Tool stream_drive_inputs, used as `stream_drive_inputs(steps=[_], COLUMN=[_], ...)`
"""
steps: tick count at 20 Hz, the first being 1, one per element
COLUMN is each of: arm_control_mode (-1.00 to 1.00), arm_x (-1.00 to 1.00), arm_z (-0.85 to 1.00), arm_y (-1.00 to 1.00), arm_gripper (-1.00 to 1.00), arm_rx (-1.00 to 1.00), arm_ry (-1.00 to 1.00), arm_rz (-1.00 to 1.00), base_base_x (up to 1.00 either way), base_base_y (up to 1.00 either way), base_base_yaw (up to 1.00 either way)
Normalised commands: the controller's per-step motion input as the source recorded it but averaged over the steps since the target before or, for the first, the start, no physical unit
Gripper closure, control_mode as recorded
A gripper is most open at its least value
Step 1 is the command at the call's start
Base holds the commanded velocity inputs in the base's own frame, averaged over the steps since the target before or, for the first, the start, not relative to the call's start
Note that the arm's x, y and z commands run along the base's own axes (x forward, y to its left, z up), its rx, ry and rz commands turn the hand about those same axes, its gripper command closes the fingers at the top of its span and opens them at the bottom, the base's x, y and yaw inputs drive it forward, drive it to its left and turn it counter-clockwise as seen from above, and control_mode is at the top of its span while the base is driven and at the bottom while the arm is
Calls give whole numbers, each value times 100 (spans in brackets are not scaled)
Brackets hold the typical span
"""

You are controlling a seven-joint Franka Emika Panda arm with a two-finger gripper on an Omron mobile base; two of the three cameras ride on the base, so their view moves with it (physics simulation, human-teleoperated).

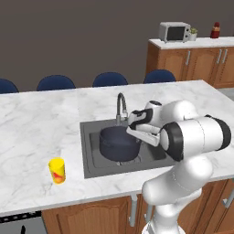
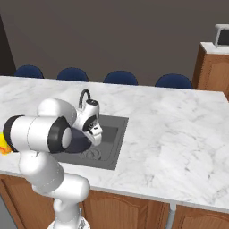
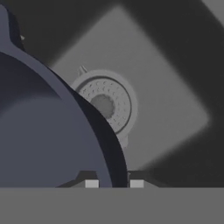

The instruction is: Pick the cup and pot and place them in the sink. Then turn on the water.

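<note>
The gripper (image 3: 114, 183) is clamped on the rim of the pot (image 1: 119, 145), holding it in the sink (image 1: 91, 155) for release. The cup (image 1: 57, 170) stands on the desk (image 1: 36, 123) at 9 o'clock of the sink, awaiting pickup.

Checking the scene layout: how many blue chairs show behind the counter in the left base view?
4, in a row along the counter's far edge: one cut off at the left border, then and. More may sit beyond the left border.

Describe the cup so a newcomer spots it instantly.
Start at the long marble island counter with the dark sink set into it. Left of the sink, near the front edge, stands the cup: a small yellow tumbler with a red-orange mark, the one bright thing there.
</note>
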Motion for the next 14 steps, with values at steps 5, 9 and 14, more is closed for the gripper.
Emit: stream_drive_inputs(steps=[5, 9, 14], arm_control_mode=[-100, -100, -100], arm_x=[8, 9, 15], arm_z=[-16, -19, -21], arm_y=[0, 0, 0], arm_gripper=[100, 100, 100], arm_rx=[0, 0, 0], arm_ry=[0, 0, 0], arm_rz=[0, 0, 0], base_base_x=[0, 0, 0], base_base_y=[0, 0, 0], base_base_yaw=[0, 0, 0])
